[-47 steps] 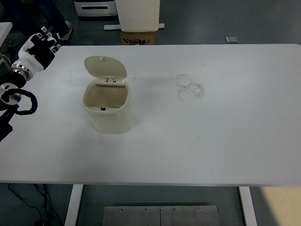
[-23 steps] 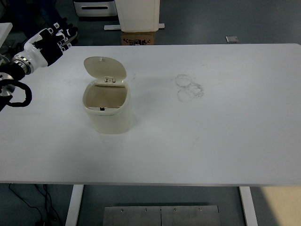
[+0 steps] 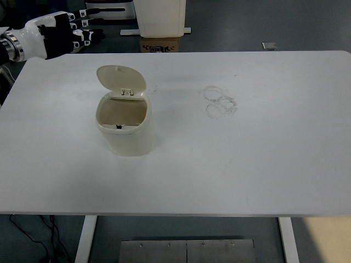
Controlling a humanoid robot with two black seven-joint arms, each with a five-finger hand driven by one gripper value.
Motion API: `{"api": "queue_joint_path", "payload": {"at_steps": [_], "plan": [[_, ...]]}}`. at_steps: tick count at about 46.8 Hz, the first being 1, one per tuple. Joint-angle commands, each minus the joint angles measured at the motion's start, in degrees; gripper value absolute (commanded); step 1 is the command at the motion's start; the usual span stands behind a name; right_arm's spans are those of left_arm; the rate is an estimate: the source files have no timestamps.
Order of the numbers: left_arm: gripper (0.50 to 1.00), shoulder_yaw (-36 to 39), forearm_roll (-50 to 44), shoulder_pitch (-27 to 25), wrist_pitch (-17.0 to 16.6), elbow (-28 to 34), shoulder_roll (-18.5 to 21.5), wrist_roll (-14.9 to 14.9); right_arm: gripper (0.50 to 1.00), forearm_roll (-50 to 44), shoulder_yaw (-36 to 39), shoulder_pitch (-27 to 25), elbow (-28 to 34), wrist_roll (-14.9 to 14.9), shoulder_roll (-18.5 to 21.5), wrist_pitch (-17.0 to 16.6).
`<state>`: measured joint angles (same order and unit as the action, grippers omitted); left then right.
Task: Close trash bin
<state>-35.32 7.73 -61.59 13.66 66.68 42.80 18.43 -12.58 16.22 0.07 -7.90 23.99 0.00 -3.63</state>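
Note:
A small cream trash bin (image 3: 125, 127) stands on the left half of the white table (image 3: 247, 153). Its round lid (image 3: 122, 79) is hinged up at the back and stands open, so the empty inside shows. My left hand (image 3: 71, 37) is in the far left corner, above the table's back edge, up and to the left of the lid and well apart from it. Its fingers (image 3: 86, 34) are stretched out to the right and hold nothing. The right arm is out of view.
Faint ring marks (image 3: 220, 102) lie on the table right of the bin. Beyond the far edge stand a cardboard box (image 3: 161, 44) and a white unit (image 3: 160, 16) on the floor.
My left hand has risen and moved right, from beside the table's left edge to above its far left corner, with the fingers now stretched out. The bin and its lid have not moved.

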Motion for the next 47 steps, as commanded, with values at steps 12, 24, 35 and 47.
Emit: {"api": "queue_joint_path", "payload": {"at_steps": [12, 24, 35, 47], "plan": [[1.0, 11.32, 12.57, -10.12, 9.88, 3.89, 5.1, 1.79, 0.991, 0.02, -0.05, 0.02, -0.01, 0.01, 0.0, -0.06], [1.0, 26.08, 15.9, -25.24, 17.71, 5.21, 8.79, 2.31, 0.991, -0.07, -0.05, 0.02, -0.01, 0.01, 0.0, -0.06], [1.0, 30.66, 29.96, -28.76, 21.34, 4.77, 5.9, 2.76, 0.991, 0.02, -0.05, 0.02, -0.01, 0.01, 0.0, -0.06], [1.0, 30.93, 30.94, -29.03, 21.34, 4.68, 4.31, 4.95, 0.991, 0.02, -0.05, 0.02, -0.01, 0.01, 0.0, 0.03]]}}
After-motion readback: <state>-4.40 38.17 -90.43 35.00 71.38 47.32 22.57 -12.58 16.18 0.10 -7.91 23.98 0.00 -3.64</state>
